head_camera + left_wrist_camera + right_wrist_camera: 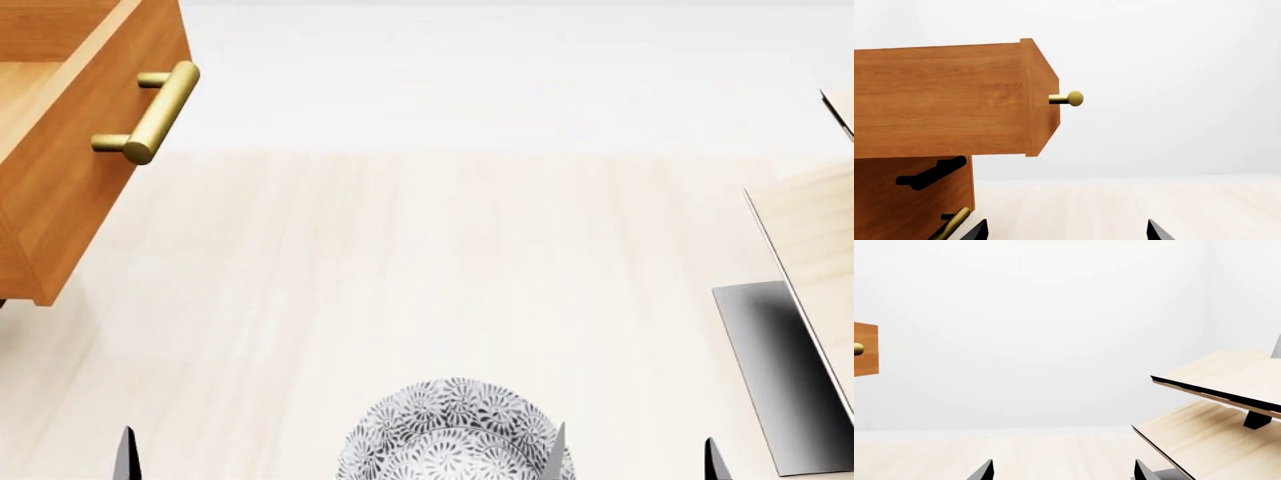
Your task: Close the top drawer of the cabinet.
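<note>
The top drawer [60,150] stands pulled out at the far left of the head view, with its brass bar handle [150,112] on the front. In the left wrist view the drawer [941,100] juts out from the cabinet [914,200], and its handle end [1074,98] shows. A lower brass handle [954,225] shows beneath. My left gripper [1067,232] is open and empty, low and apart from the drawer front. My right gripper [635,462] is open and empty near the front right; it also shows in the right wrist view [1064,472]. The drawer's corner [866,350] shows far off.
A patterned grey bowl [454,440] sits on the pale wood surface at the front centre, between my grippers. A pale wood slanted rack [814,250] on a black base [787,380] stands at the right, close to my right gripper; it also shows in the right wrist view [1227,390].
</note>
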